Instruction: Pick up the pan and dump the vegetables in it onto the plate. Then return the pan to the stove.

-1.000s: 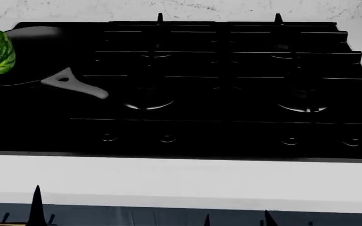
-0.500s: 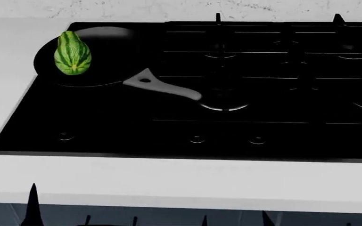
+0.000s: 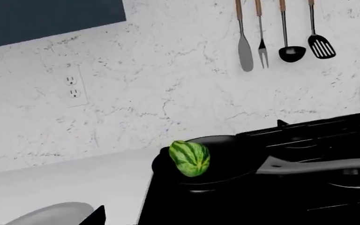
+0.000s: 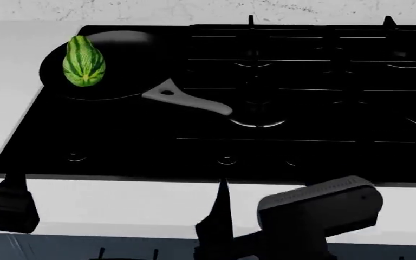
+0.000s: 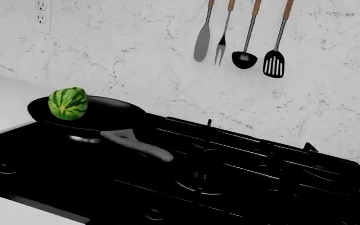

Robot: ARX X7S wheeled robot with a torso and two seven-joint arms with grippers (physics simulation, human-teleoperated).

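Since earlier: both arms risen into head view, grip states unclear. Pan (image 4: 99, 65) with vegetable (image 4: 84, 61) on stove (image 4: 266, 135), back-left burner. Plate (image 3: 52, 214) empty. Nothing lifted; all steps remain

matte black pan (image 4: 117, 65), grey metal handle bracket; glossy black stove (image 4: 302, 108); speckled marble-like wall (image 5: 136, 56).

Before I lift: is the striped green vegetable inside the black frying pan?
Yes: striped green vegetable sits inside black frying pan, near its far-left rim.
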